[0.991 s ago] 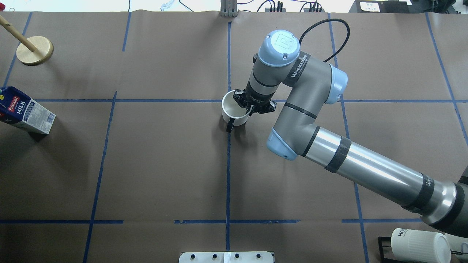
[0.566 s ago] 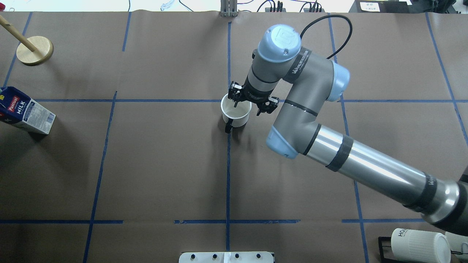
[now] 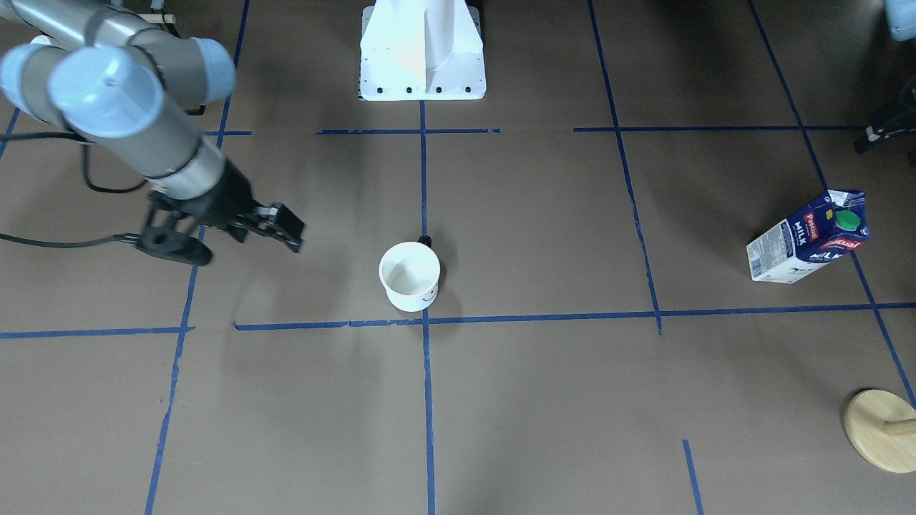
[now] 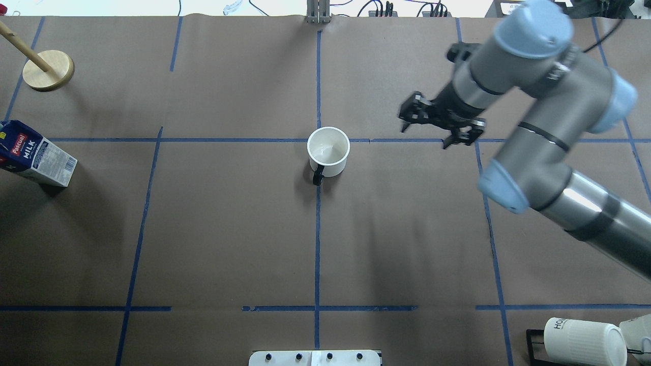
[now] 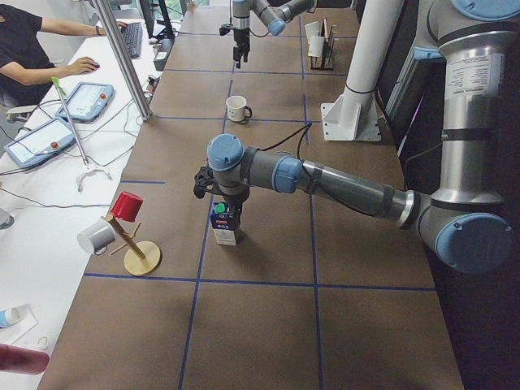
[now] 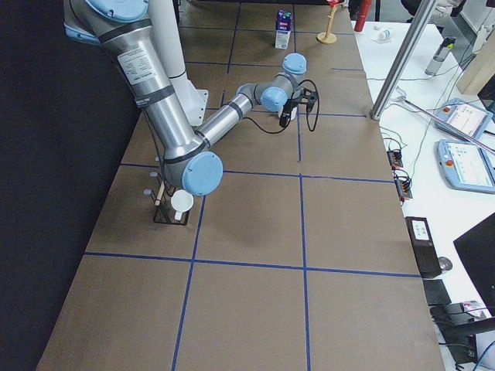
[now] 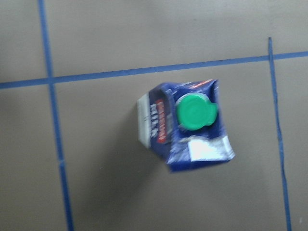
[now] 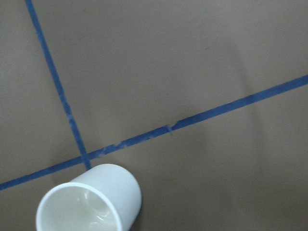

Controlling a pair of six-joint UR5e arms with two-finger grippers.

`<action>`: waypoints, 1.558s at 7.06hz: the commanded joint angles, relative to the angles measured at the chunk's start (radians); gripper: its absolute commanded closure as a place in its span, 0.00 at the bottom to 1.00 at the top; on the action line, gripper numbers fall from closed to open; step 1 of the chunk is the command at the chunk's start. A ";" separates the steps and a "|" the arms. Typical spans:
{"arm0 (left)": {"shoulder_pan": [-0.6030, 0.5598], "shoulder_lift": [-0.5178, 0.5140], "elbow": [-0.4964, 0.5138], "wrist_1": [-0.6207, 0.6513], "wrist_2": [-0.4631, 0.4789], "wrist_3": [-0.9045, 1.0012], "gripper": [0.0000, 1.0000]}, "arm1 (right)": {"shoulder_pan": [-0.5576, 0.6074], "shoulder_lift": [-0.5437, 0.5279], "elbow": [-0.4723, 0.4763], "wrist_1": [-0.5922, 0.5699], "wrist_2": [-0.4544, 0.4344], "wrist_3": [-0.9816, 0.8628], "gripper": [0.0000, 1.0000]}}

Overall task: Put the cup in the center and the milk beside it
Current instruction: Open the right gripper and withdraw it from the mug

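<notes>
Right claw (image 3: 229,239) is wide open in the front view and holds nothing. It hangs off to one side of the cup (image 3: 409,275). The cup stands upright, right at the center (image 3: 424,320), where the blue tape lines cross. The milk (image 3: 809,236) is far away, near the table's end on the robot's left.

From overhead, the cup (image 4: 328,151) looks round, white and shiny, with a black handle. It looks hard and smooth. The milk (image 4: 35,155) is a box with flat sides. The table (image 4: 229,229) is covered with dull brown paper.

In the left side view, the left claw (image 5: 231,195) hangs just over the milk (image 5: 225,226). This claw is wide open.

In the right side view, the milk (image 6: 283,18) looks tiny and far off.

The left wrist view looks straight down on the milk (image 7: 187,125). It has a slanted top and a round green cap. It is a bit blurry.

The right wrist view shows the cup (image 8: 91,199) by the tape cross.

I think the cup's part is done and the milk is next. The left claw should go down straight and squeeze two flat sides, below the slanted top. It should squeeze gently, since the box is likely thin card and can dent. Then it should set the milk down near the cup without bumping it.
</notes>
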 commanded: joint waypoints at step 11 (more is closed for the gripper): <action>0.175 -0.182 0.213 -0.017 0.142 -0.092 0.13 | -0.002 -0.133 0.069 0.006 -0.016 -0.093 0.00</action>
